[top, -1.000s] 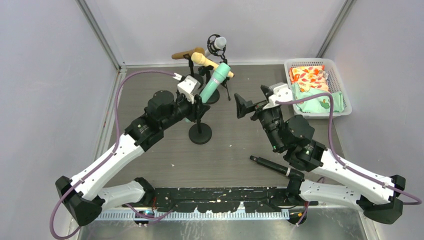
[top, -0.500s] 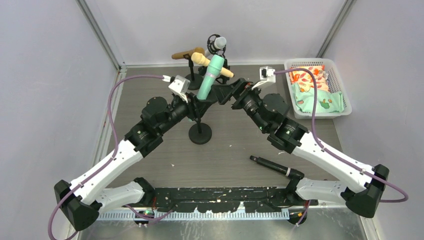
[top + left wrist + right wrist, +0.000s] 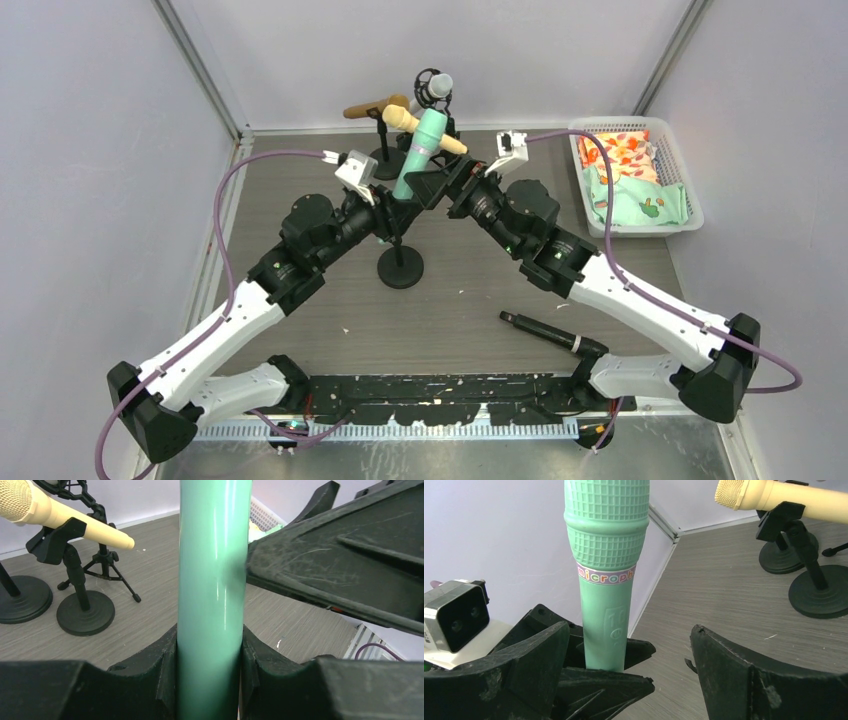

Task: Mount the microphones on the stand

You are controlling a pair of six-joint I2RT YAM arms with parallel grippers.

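The teal green microphone [image 3: 420, 150] stands upright over the desk [image 3: 470, 290], near a round-based stand [image 3: 400, 266], its lower body pinched between the left fingers [image 3: 150, 680]. The right fingers [image 3: 734, 670] are spread wide either side of it.

light was bright, even, diffuse | shadows lay soft and faint on desk [image 3: 460, 290] | glare streaked vertically down teal microphone [image 3: 212, 580] | overhead view was sharp, wrist-view foregrounds slightly soft

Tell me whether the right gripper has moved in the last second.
Yes. The right gripper has swung left and slightly farther back, away from the basket, and now straddles the teal microphone held by the left gripper.
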